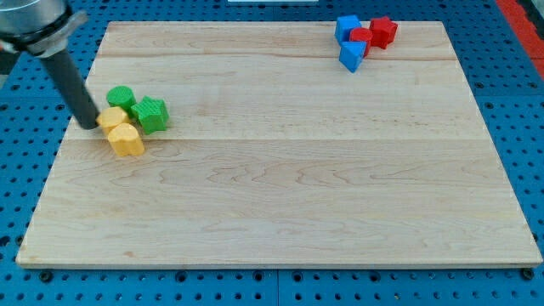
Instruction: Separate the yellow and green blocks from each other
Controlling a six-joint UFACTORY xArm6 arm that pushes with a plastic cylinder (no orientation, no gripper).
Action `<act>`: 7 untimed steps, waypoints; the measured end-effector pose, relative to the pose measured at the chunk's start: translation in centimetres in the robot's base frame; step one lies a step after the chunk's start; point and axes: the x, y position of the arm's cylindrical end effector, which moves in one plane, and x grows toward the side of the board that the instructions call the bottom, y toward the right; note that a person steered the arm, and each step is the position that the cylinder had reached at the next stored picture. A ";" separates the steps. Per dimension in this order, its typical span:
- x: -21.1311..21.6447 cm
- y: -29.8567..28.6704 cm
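Tip touching yellow block, green blocks adjoining, seemingly unlabelled

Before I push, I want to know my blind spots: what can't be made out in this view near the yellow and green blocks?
- My tip: whether it touches the upper yellow block is too fine to tell.
- Upper yellow block: its shape is unclear, packed against the lower yellow block.
- Green cylinder and green star block: any gap between them is unreadable.
- The arm: cut off by the view's top-left corner.

my tip sits at nine o'clock against the yellow blocks; green blocks crowd twelve; tabletop open toward three.
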 end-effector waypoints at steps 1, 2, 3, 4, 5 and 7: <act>-1.5 6.0; -1.8 9.6; -3.8 9.6; -3.8 13.5; -3.5 16.7; -4.5 15.4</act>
